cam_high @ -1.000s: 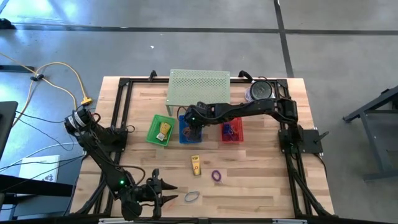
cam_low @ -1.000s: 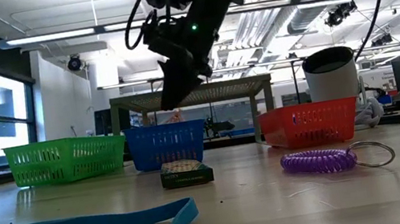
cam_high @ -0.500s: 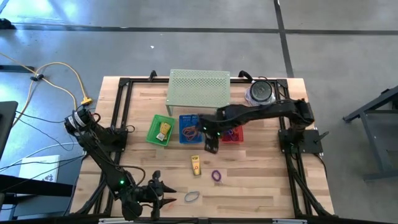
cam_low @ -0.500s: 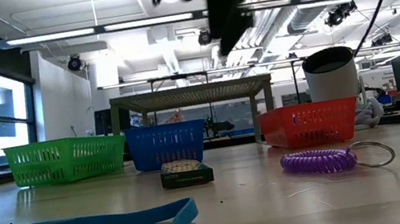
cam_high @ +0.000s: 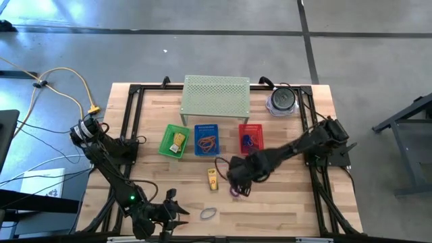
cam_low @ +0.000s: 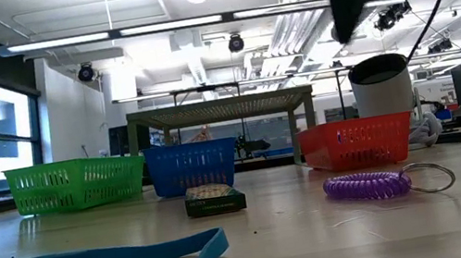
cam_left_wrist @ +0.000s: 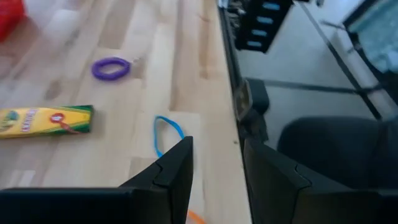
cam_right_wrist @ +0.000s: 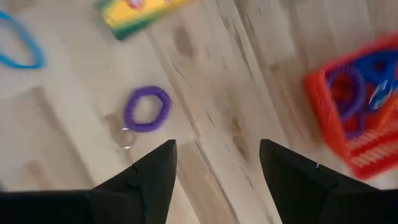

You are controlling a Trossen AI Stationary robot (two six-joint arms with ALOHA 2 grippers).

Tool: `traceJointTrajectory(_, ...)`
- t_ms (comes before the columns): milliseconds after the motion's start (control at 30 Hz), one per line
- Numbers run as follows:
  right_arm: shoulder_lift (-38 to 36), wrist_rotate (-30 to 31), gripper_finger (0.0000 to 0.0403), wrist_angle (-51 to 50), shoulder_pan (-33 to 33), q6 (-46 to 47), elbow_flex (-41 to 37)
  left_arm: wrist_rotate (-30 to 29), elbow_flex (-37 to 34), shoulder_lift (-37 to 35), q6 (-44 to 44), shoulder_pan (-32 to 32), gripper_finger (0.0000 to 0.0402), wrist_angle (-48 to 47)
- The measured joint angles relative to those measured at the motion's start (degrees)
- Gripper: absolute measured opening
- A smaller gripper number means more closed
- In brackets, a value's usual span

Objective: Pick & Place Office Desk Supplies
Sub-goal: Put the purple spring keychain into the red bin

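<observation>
Below the right gripper (cam_right_wrist: 214,171), a purple coil loop (cam_right_wrist: 147,109); beyond it a yellow packet (cam_right_wrist: 140,12) (green-ended) and a blue band (cam_right_wrist: 22,43); a red basket (cam_right_wrist: 354,115) holds blue and purple loops; green basket (cam_high: 175,142), blue basket (cam_high: 207,140), pale green perforated shelf (cam_high: 215,95).

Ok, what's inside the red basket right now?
The red basket holds blue and purple coiled loops. Its floor beneath them is covered, so anything lying underneath can't be seen.
</observation>
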Motion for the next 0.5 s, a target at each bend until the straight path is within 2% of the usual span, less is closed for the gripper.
traceJointTrajectory(100, 0.0, 3.1, 0.0219, 2.1, 2.6, 6.1, -4.8, 1.6, 0.0, 0.0, 1.4, 0.0, 0.0140, -0.2)
traceJointTrajectory(200, 0.0, 4.9, 0.0219, 9.7, 4.2, 10.0, -10.8, 1.7, 0.0, 0.0, 3.7, 0.0, 0.0140, -0.7)
traceJointTrajectory(400, 0.1, 8.2, 0.0219, 28.0, 4.8, 11.5, -20.0, 1.7, 0.0, 0.0, 8.7, 1.1, 0.0140, -1.0)
traceJointTrajectory(500, 0.1, 11.3, 0.0219, 32.4, 4.8, 11.5, -22.3, 1.6, 0.0, 0.0, 11.1, 2.2, 0.0140, -1.0)
